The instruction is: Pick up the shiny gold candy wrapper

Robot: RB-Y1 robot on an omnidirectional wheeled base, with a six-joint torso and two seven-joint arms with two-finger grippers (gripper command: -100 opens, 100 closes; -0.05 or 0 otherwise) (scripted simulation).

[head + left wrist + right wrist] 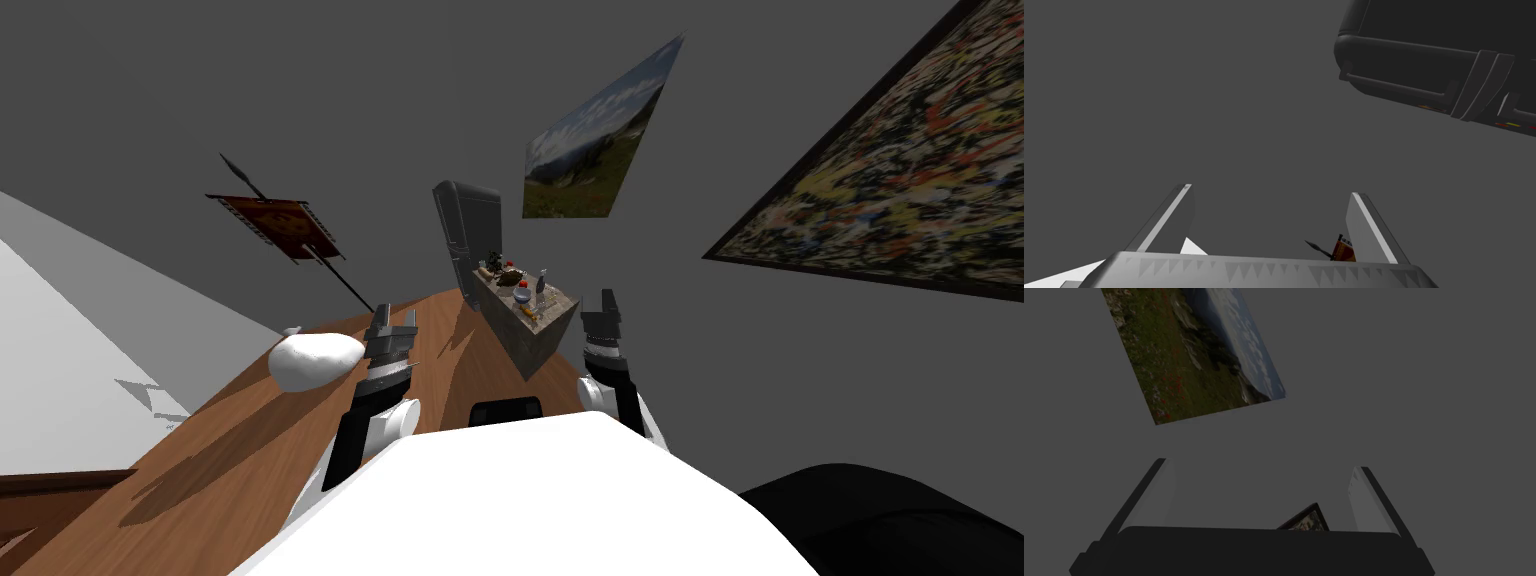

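Far ahead stands a stone-coloured counter (535, 335) with several small things on top. A small orange-gold item (527, 312) lies near its closest end; I cannot tell if it is the candy wrapper. My left gripper (392, 325) is raised in front of my chest, well short of the counter. In the left wrist view the left gripper (1269, 220) is open with nothing between its fingers. My right gripper (603, 303) hangs to the counter's right, also short of it. In the right wrist view the right gripper (1259, 498) is open and empty.
A dark fridge (468, 225) stands behind the counter against the grey wall. A white rounded object (315, 360) sits on the wooden floor (250, 430) by my left arm. A red banner on a pole (280, 228) leans at the left. A black object (880, 520) lies low right.
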